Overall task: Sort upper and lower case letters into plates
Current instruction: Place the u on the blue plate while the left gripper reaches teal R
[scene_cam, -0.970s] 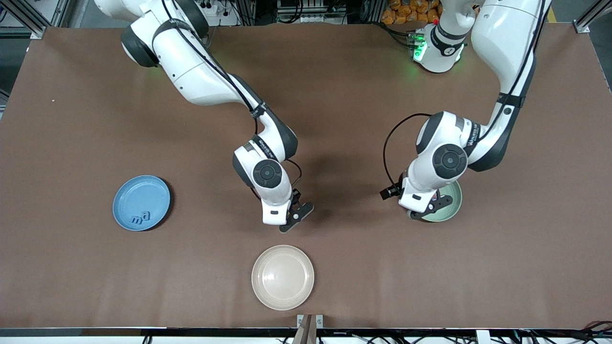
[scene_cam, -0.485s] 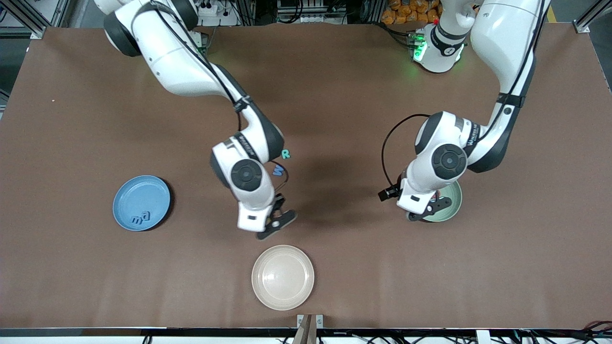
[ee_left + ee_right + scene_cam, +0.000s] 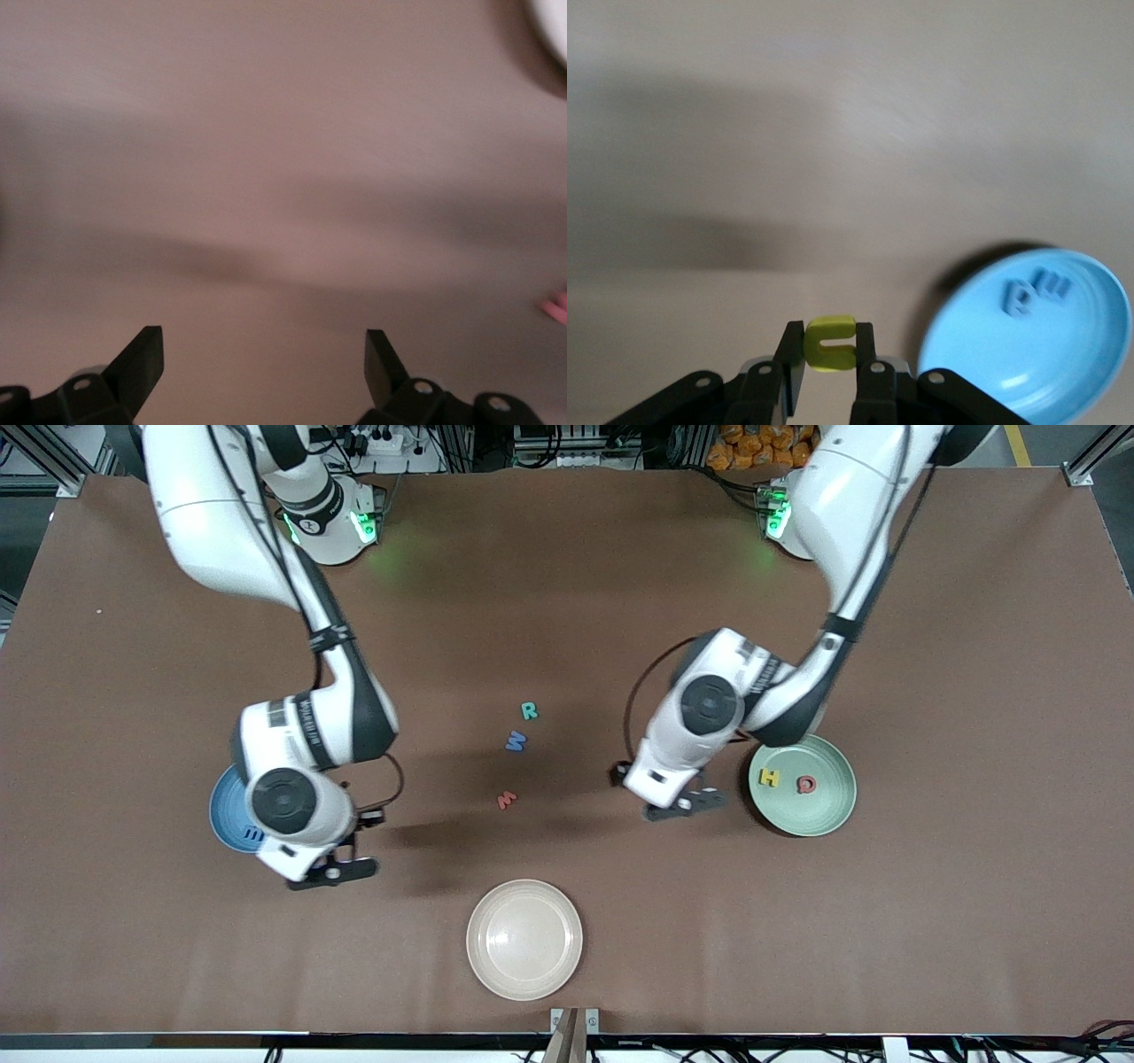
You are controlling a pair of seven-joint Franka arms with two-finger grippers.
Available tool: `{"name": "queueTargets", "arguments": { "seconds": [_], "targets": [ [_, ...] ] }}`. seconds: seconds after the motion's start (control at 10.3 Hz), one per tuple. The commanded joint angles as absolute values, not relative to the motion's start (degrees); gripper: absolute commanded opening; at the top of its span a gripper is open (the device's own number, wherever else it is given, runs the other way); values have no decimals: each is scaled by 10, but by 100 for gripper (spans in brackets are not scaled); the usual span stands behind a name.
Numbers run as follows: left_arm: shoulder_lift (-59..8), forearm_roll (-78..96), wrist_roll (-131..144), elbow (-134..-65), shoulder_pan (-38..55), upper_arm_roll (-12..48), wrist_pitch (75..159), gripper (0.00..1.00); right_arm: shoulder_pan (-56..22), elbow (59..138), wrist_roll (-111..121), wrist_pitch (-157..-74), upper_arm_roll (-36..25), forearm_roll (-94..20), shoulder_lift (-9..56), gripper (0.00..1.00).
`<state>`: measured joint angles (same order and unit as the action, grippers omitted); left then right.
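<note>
My right gripper (image 3: 332, 872) is shut on a small yellow letter (image 3: 830, 343) and hangs over the table beside the blue plate (image 3: 223, 815). In the right wrist view the blue plate (image 3: 1063, 354) holds two blue letters (image 3: 1032, 294). My left gripper (image 3: 687, 804) is open and empty over the table, beside the pale green plate (image 3: 828, 810), which holds a yellow H (image 3: 771, 778) and a red Q (image 3: 806, 784). A teal R (image 3: 529, 710), a blue W (image 3: 516, 740) and a red w (image 3: 506, 800) lie on the table between the arms.
A cream-beige plate (image 3: 524, 939) sits empty near the front edge, nearer to the camera than the loose letters. The brown table (image 3: 974, 912) is bare toward both ends. A pink edge (image 3: 556, 307) shows at the border of the left wrist view.
My right arm has swung from the table's middle toward the blue plate, uncovering the loose letters. My left gripper has moved off the green plate toward the middle, uncovering the H and Q.
</note>
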<state>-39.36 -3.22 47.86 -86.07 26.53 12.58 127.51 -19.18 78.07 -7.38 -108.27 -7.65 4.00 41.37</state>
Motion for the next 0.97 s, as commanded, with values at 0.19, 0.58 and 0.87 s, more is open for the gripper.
{"name": "queueTargets", "arguments": {
  "seconds": [0.19,0.58,0.87],
  "targets": [
    [-423,-156,490,-828,371,105,1306,100,-116,931,-110,-1123,-68,65,340,0],
    [-453,-179,546,-825,424,104,1384,100,-77,955,-51,-1143,-66,57,339,100],
    [-484,-179,693,-818,459,103,1390,100,-83,950,-55,-1139,-63,56,341,100]
  ]
}}
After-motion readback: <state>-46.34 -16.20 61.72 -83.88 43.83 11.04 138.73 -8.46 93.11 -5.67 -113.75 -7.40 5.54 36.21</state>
